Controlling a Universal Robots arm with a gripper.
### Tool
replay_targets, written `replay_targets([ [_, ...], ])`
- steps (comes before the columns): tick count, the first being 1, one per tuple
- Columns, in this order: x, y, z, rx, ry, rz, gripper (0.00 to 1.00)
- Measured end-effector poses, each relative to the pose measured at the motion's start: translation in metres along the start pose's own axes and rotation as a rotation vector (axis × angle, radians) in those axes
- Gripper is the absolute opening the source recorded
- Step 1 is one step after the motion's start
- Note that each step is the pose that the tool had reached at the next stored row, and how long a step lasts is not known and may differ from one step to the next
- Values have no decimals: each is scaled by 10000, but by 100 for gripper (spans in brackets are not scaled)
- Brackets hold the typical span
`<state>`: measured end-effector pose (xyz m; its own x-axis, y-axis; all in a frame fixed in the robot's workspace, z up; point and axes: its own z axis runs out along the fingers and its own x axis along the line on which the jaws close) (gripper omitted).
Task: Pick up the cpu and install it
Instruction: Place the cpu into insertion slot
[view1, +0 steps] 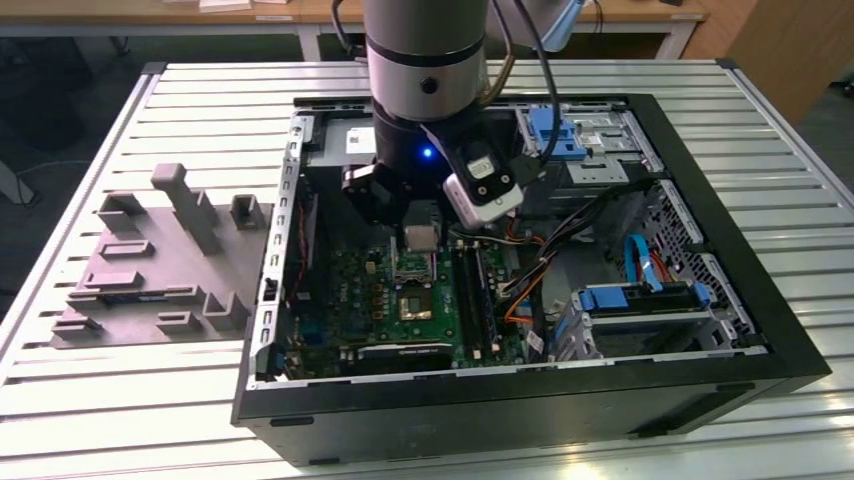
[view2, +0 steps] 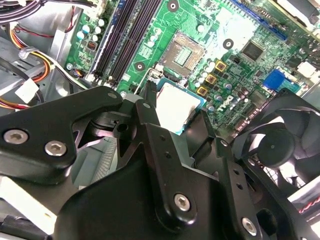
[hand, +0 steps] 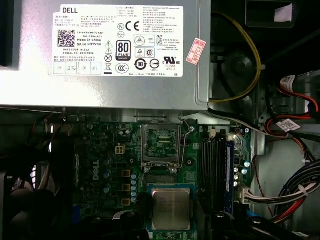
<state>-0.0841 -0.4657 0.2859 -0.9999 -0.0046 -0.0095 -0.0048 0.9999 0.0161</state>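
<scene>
While the pincer (view1: 419, 222) hangs inside the open computer case (view1: 467, 420), it is clenched on the cpu (view1: 420, 238); in the second wrist view, black fingers (view2: 146, 111) press on opposite edges of the chip, metal top facing the camera; the cpu is held clear above the green motherboard (hand: 100, 170), close beside the open silver-framed socket (hand: 161, 144) and not seated in it; in the exterior view, a grey moulded tray (view1: 147, 270) lies on the slatted bench (view1: 134, 400) at the case's 9 o'clock.
</scene>
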Motion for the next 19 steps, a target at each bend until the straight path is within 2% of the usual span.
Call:
replay_targets([
  [19, 1, -1, 56, -2, 0, 1, 47],
])
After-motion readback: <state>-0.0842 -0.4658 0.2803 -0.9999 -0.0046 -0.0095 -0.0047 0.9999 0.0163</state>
